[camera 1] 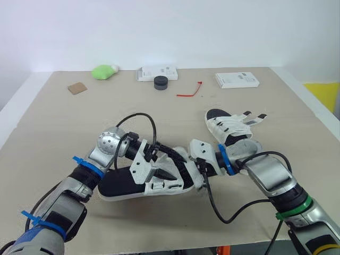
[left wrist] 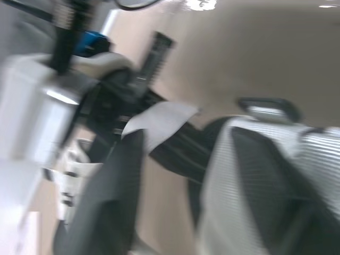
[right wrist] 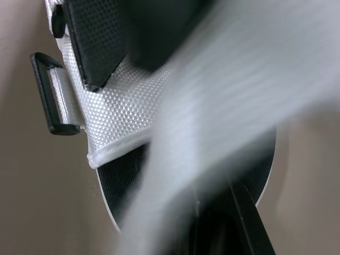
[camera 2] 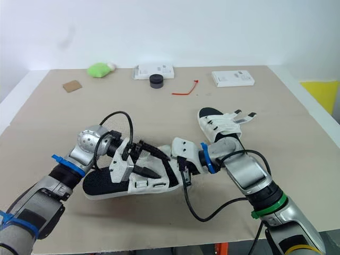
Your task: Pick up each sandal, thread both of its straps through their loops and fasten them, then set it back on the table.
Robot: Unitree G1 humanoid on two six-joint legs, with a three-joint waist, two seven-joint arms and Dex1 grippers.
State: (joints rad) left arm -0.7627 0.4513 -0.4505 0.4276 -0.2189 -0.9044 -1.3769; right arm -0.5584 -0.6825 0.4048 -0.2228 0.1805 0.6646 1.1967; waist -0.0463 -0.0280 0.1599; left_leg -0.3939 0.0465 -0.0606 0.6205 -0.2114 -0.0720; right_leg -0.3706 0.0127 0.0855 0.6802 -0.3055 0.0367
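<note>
A sandal (camera 1: 121,189) with a black sole and white straps lies on the table near the front edge, left of centre. My left gripper (camera 1: 162,163) is over its straps, black fingers (camera 2: 146,171) spread open. My right gripper (camera 1: 183,162) reaches in from the right and is shut on the end of a white strap (left wrist: 159,119). That strap (right wrist: 223,90) crosses the right wrist view, blurred. A black loop (right wrist: 50,93) sits on the sandal's side. The second sandal (camera 1: 228,126) lies to the right with its straps loose.
Along the back of the table sit a green object (camera 1: 104,71), a white box (camera 1: 156,73), a black puck (camera 1: 161,82), a red tie (camera 1: 189,93), another white box (camera 1: 237,79) and a brown card (camera 1: 77,88). Both arms' cables loop over the table.
</note>
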